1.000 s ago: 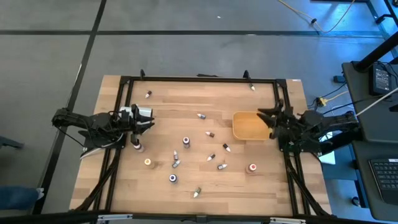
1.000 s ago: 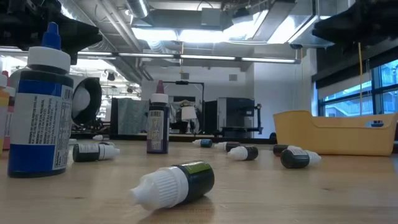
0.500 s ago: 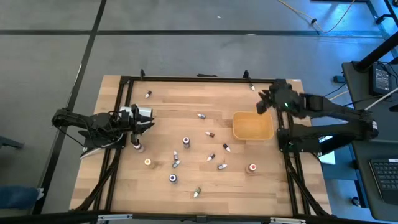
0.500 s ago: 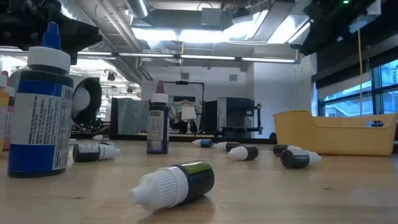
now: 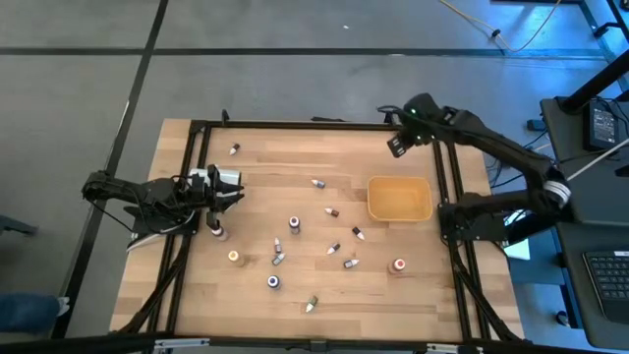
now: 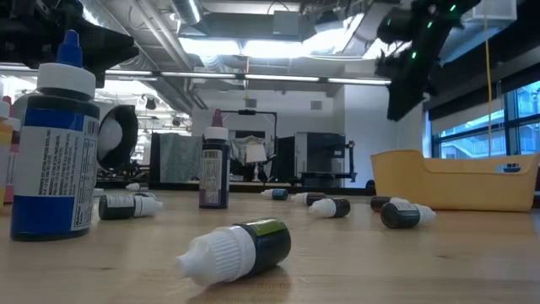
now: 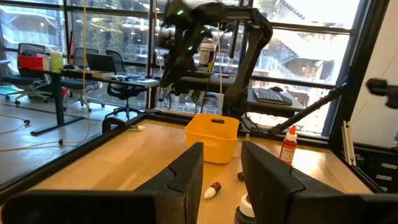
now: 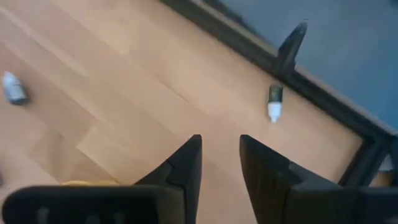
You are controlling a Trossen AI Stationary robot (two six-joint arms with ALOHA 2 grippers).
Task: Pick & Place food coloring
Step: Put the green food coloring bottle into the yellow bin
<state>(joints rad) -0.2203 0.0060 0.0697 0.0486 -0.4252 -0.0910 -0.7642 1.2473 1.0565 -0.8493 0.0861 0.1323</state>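
While the left gripper [image 5: 239,187] is held raised near the bench's left edge, its fingers [image 7: 186,171] are seen parted by a narrow gap with nothing between them. The right gripper [image 5: 395,145] is raised over the far right corner of the bench [image 5: 295,167], beyond the yellow tray [image 5: 399,199]; its fingers [image 8: 186,163] are likewise slightly apart and empty. One small food coloring bottle [image 8: 274,102] is seen lying just inside the dark frame rail [image 5: 314,124] at that far corner, ahead of the right gripper. The other food coloring bottles [image 5: 295,225] are scattered over the middle of the bench, some upright and some on their sides, all outside the tray. An upright bottle [image 5: 216,232] stands just beside the left gripper, an orange one [image 5: 398,265] stands near the tray's near side, and another [image 5: 234,149] lies towards the far left corner. From the low view, a blue-labelled bottle [image 6: 55,148] is seen upright at the near edge and a white-capped one [image 6: 238,248] lies on its side.
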